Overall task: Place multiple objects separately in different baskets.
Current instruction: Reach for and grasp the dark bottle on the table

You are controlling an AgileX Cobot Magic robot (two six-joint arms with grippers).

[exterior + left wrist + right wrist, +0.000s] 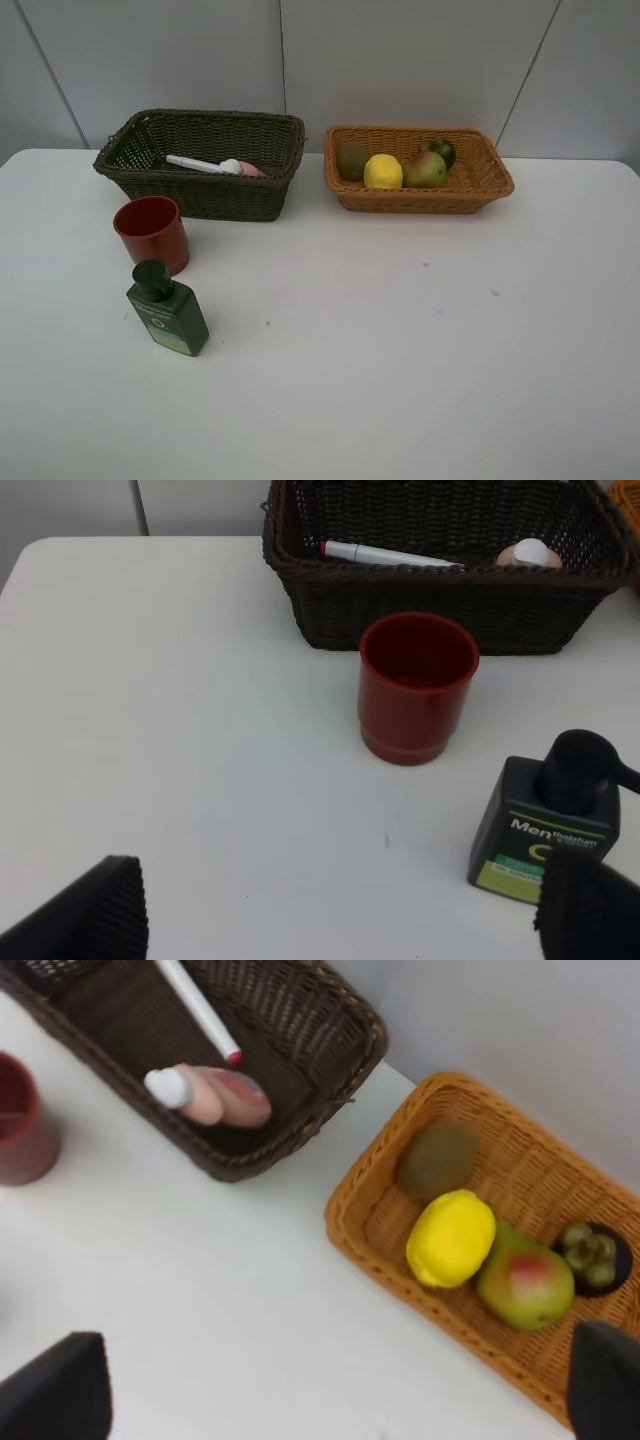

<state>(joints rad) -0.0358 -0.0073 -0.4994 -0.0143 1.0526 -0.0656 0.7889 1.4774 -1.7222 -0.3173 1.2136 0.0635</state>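
Reading "Men" on bottle (pixel 545 830), left wrist only

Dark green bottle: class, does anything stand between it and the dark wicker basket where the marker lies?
Yes: the red cup stands upright on the table between the dark green bottle and the near wall of the dark basket. A straight slide would likely hit it; lifting over should clear it.

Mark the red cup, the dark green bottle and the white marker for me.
red cup (pixel 158 248), exterior high view, front wall.
dark green bottle (pixel 170 318), exterior high view, middle of body.
white marker (pixel 390 556), left wrist view, middle of barrel.
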